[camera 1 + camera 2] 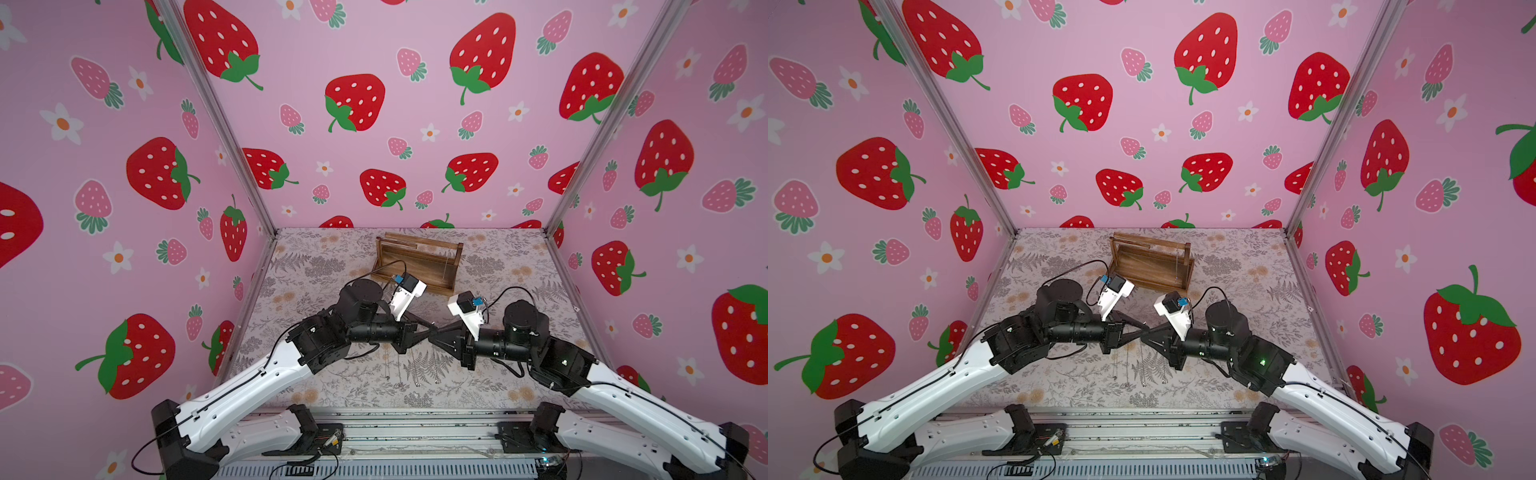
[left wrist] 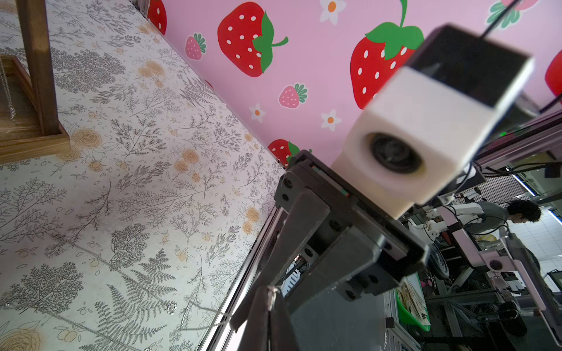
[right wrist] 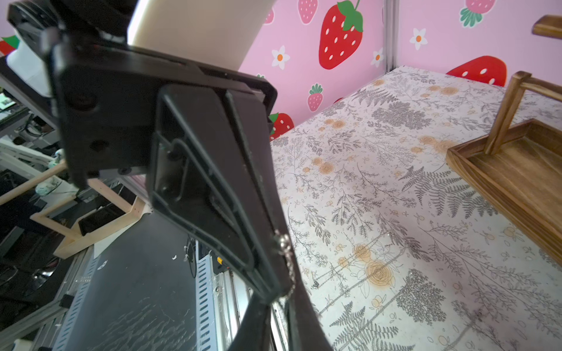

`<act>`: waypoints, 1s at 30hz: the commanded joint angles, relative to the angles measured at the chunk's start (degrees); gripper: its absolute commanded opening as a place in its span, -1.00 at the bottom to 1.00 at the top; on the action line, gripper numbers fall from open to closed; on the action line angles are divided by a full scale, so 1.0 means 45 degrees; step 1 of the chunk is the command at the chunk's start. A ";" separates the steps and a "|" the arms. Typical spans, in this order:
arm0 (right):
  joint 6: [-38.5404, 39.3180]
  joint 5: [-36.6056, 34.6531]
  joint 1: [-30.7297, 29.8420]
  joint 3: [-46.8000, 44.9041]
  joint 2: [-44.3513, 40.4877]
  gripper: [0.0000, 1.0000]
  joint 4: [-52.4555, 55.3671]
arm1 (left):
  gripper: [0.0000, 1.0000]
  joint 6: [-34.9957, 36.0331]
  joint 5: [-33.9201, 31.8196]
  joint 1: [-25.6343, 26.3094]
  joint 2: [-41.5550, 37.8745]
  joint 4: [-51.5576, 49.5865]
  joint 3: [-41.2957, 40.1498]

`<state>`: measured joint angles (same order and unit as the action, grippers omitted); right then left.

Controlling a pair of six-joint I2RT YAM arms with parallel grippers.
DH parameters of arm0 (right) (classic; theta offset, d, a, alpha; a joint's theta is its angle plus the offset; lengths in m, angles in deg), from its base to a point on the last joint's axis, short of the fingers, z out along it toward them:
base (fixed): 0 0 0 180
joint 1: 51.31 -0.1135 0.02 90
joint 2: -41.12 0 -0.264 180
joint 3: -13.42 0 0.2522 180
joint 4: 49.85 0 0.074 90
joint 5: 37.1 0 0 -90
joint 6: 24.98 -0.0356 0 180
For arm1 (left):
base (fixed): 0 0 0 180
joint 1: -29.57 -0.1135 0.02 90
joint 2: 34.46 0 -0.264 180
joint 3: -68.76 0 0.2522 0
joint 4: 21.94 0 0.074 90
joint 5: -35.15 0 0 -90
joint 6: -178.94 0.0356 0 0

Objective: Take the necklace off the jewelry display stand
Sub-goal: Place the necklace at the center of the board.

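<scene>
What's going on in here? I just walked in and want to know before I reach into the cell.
The left hand and right hand are both shut, tips meeting in front of the wooden jewelry display stand, with a thin silver necklace pinched where they meet. One chain hangs on the stand; other chains lie on the floral mat.

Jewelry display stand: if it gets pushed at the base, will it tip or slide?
Probably slides: the jewelry display stand rests on a broad, flat tray base. Looks like rigid wood, so should move as one piece. A push high on its thin top bars seems likelier to rock it.
</scene>
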<state>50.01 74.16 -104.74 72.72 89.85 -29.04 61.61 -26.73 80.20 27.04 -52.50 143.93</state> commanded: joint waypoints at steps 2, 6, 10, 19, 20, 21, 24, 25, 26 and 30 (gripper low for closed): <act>-0.0103 -0.0295 -0.0063 -0.0022 0.0009 -1.00 -0.0492 | -1.00 -0.0077 0.0199 0.0087 -0.0207 0.0100 -0.0168; -0.0093 -0.0266 -0.0062 -0.0012 0.0082 -1.00 -0.0492 | -1.00 -0.0060 0.0141 0.0077 -0.0306 0.0096 -0.0191; -0.0084 -0.0345 -0.0062 -0.0021 0.0052 -1.00 -0.0434 | -0.92 0.0085 -0.0057 0.0078 -0.0355 -0.0145 -0.0204; -0.0574 -0.1162 -0.0064 0.0300 0.0167 -1.00 0.0716 | -0.19 0.0479 -0.2135 0.0086 -0.1011 -0.0739 -0.0682; -0.0642 -0.1238 -0.0071 0.0282 0.0138 -1.00 0.0855 | -0.20 0.0469 -0.2363 0.0102 -0.1187 -0.0759 -0.0770; -0.0739 -0.1404 -0.0061 0.0254 0.0094 -1.00 0.1002 | -0.20 0.0464 -0.2623 0.0115 -0.1467 -0.0731 -0.0892; -0.0972 -0.2061 -0.0070 0.0198 -0.0061 -1.00 0.1649 | -0.17 0.0541 -0.3362 0.0102 -0.2253 -0.0936 -0.1251; -0.1010 -0.2304 -0.0078 0.0193 -0.0103 -1.00 0.1911 | -0.16 0.0563 -0.3579 0.0111 -0.2451 -0.1106 -0.1315; -0.1038 -0.2494 -0.0063 0.0174 -0.0130 -1.00 0.2150 | -0.16 0.0585 -0.3692 0.0102 -0.2588 -0.1244 -0.1392; -0.1281 -0.2789 -0.0080 -0.0143 -0.0214 -1.00 0.2737 | -0.17 0.0551 -0.3812 0.0102 -0.2920 -0.1540 -0.1764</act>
<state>45.73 64.10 -104.94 72.74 89.92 -20.06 63.40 -41.61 80.47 14.32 -57.15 137.70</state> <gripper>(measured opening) 0.040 0.417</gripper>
